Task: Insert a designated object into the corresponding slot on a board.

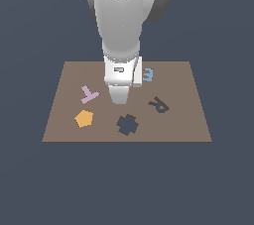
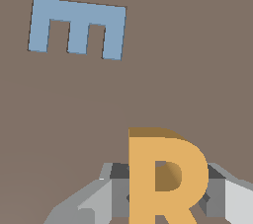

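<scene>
Orange R block (image 2: pixel 165 176) clamped between the fingers of the gripper (image 2: pixel 163 193), seen plainly in the wrist view; held clear of the board (image 1: pixel 188 78), over its middle. In the exterior view, hidden behind the arm's lower end.

R-shaped slot (image 1: pixel 159 104) open and unfilled, toward the exterior view's right of the arm, lying at an angle to the board's edges. Judged: carry stage, insertion not yet begun.

For a clean result:
- Bring block directly above slot before lowering
- Turn wrist until block's outline matches the tilted cutout; mismatch likely to leave the block perched on the rim
- Lower straight, no sideways drift, release only once seated flush

Cutouts and contents:
- R slot: nothing in it
- Cross-shaped cutout (image 1: pixel 127 125): nothing in it, wrong target, close enough to warrant care

Seated in their own cutouts in the board: blue E letter (image 2: pixel 76 28), pink letter (image 1: pixel 89 93), orange pentagon (image 1: pixel 84 118); none obstructing the route to the slot
</scene>
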Robot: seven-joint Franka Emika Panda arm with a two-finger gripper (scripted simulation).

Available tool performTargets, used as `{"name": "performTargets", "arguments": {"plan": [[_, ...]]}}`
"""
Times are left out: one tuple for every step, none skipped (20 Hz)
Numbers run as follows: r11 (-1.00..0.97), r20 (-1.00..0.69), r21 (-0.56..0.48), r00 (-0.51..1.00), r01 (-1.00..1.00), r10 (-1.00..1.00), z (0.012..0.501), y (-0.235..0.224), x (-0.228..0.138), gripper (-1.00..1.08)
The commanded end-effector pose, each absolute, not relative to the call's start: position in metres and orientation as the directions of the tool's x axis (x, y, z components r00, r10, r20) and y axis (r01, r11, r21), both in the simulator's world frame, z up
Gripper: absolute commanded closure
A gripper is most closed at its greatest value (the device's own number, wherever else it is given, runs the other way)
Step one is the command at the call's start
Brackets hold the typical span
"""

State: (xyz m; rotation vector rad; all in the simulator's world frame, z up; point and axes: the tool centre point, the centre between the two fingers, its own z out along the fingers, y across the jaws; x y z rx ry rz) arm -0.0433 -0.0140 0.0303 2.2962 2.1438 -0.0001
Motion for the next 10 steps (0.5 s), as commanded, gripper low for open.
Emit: {"name": "performTargets", "arguments": {"plan": [[-0.069,0.0,0.0,0.069,0.998,0.998,0.0299,-0.0141,-0.0433,1.08],[-0.069,0.0,0.0,0.069,0.998,0.998,0.0299,-0.0141,-0.0433,1.08],[-0.069,0.0,0.0,0.069,0.998,0.998,0.0299,-0.0141,-0.0433,1.08],[-0.069,0.0,0.0,0.069,0.998,0.998,0.03,-0.0141,-0.0432,1.08],[-0.069,0.0,0.0,0.069,0.998,0.998,0.0306,-0.0141,-0.0431,1.08],[-0.069,0.0,0.0,0.069,0.998,0.998,0.0324,-0.0141,-0.043,1.08],[-0.069,0.0,0.0,0.069,0.998,0.998,0.0343,-0.014,-0.0429,1.08],[-0.069,0.0,0.0,0.069,0.998,0.998,0.0349,-0.014,-0.0429,1.08],[-0.069,0.0,0.0,0.069,0.998,0.998,0.0334,-0.014,-0.0432,1.08],[-0.069,0.0,0.0,0.069,0.998,0.998,0.0332,-0.0139,-0.0432,1.08]]}}
